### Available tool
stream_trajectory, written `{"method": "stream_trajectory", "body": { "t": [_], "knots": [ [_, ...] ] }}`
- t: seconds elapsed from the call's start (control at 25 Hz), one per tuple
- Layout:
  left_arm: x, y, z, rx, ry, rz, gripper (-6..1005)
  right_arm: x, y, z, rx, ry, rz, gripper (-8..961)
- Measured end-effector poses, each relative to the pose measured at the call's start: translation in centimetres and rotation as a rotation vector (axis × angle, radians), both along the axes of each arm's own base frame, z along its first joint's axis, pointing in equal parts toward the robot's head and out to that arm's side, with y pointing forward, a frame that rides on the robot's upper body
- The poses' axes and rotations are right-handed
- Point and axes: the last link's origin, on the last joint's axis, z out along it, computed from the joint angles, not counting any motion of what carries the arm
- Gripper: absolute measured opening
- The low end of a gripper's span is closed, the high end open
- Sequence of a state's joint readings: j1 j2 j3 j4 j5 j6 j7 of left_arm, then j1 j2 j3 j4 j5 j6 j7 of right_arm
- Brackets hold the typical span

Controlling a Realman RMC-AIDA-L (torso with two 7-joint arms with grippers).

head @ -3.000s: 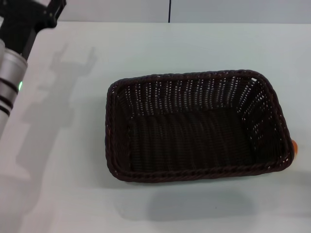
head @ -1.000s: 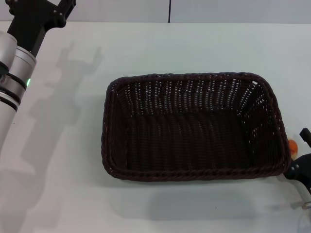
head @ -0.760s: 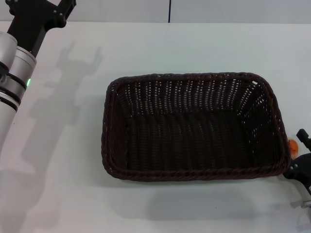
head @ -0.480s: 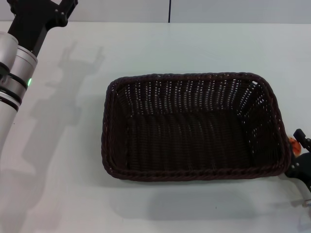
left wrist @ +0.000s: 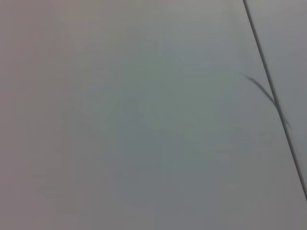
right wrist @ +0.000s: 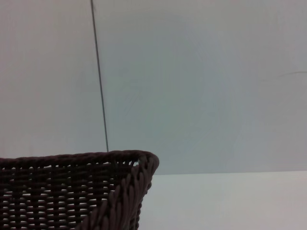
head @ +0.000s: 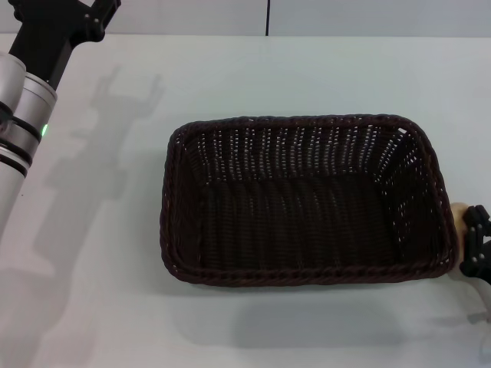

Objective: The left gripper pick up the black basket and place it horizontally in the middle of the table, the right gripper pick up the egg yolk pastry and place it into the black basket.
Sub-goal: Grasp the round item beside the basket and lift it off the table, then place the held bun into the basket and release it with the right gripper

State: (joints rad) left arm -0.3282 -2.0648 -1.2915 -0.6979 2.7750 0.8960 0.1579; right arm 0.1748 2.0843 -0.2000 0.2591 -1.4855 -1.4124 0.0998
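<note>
Since the earlier frames the right gripper point(head: 477, 247) has come down to the black basket's point(head: 303, 199) right wall, and the egg yolk pastry point(head: 457, 216), which earlier showed an orange spot, now shows only a cream edge. The pastry lies just outside the basket's right wall, touching or nearly touching it, with the right gripper right against it; whether its fingers pinch the pastry cannot be told. The basket lies lengthwise left to right on the table point(head: 268, 77), so the pastry must go up and leftward over the rim. The left gripper point(head: 54, 23) hangs far beyond the basket's left rear corner, its fingers unseen. One basket, one pastry, two grippers.
</note>
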Motion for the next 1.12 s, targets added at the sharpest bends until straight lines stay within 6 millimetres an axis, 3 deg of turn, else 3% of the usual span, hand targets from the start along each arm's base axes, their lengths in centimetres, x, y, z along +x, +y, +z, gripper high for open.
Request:
{"method": "stream_trajectory", "body": {
  "t": [0.12, 0.64, 1.12],
  "knots": [
    [0.0, 0.0, 0.0, 0.001, 0.0, 0.0, 799, -0.1, 0.0, 0.1, 0.007, 0.003, 0.001, 29],
    [-0.1, 0.0, 0.0, 0.002, 0.002, 0.0, 798, -1.5, -0.8, 0.7, 0.091, -0.02, 0.079, 18],
    [-0.1, 0.0, 0.1, 0.006, 0.001, -0.003, 798, -5.0, -3.5, 2.5, 0.291, -0.054, 0.282, 24]
  ]
}}
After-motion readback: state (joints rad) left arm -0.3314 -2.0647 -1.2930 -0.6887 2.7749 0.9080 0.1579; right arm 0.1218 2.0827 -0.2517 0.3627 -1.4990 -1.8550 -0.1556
